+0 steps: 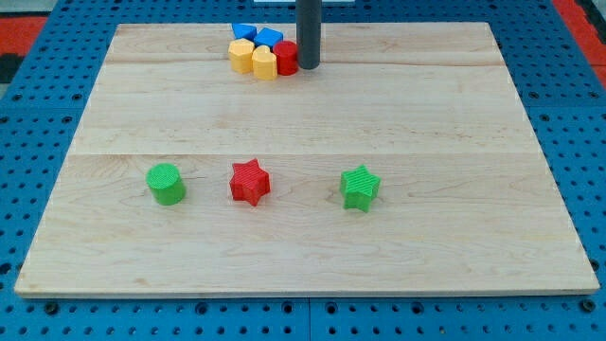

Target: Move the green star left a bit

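Note:
The green star (360, 187) lies on the wooden board (303, 246) in the lower right of the middle. A red star (250, 182) lies to its left, and a green cylinder (167, 184) lies further left. My tip (309, 66) is near the view's top, far above the green star, touching or right beside the right side of a red cylinder (287, 58) in a cluster of blocks.
The cluster at the view's top holds two yellow blocks (253, 58), two blue blocks (257, 36) and the red cylinder. The board lies on a blue perforated surface (38, 114).

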